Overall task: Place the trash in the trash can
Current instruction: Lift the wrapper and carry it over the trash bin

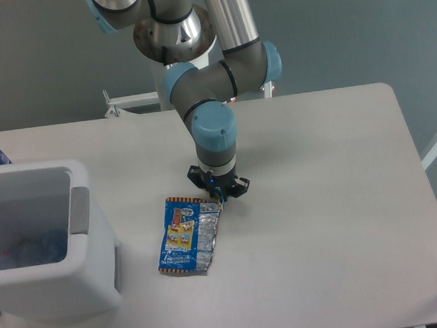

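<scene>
The snack wrapper (187, 235) lies flat on the table (326, 201), directly below and slightly left of the gripper (218, 194). Its upper right corner sits at the fingertips; the rest extends away from the gripper toward the front edge of the table.

Gripper state: the fingers stand low over that corner and appear narrowly set. Whether they are pinching the foil or only touching it cannot be told from this view.

Handling judgement: the wrapper looks very light, thin and limp. The foil lining is probably slick. A flat sheet gives no edge to grasp from above, so the raised corner nearest the gripper is the sensible point of hold. Expect it to droop and swing once lifted, and to slip from a shallow pinch.

The trash can (91, 274) stands well to the left of the gripper, opening upward. Dim bluish and clear shapes show inside; what they are cannot be told. The crushed bottle is not identifiable on the table.
</scene>
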You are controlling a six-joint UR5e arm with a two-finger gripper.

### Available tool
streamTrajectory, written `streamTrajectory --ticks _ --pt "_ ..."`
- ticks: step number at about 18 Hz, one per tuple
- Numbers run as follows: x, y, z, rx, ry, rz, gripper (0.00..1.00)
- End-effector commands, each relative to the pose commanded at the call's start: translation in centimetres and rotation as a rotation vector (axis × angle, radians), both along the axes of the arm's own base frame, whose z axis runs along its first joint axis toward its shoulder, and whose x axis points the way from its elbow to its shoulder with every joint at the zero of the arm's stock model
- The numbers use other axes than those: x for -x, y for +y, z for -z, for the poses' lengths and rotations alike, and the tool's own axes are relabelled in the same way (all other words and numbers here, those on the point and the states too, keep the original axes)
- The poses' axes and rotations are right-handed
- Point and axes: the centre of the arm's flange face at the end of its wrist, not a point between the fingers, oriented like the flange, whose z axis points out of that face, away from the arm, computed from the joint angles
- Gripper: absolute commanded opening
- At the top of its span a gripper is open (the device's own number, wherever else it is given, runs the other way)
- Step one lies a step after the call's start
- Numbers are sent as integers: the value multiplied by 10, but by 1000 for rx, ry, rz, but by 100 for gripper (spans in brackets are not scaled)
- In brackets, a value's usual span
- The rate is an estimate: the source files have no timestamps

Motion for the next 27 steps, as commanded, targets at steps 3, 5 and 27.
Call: streamTrajectory --ticks 3,5,27 --pt "1 1 -3 -6 5 -2 0" --pt "2 2 -6 -12 8 -1 0" --pt "62 27 -323 -793 -1 -278 0"
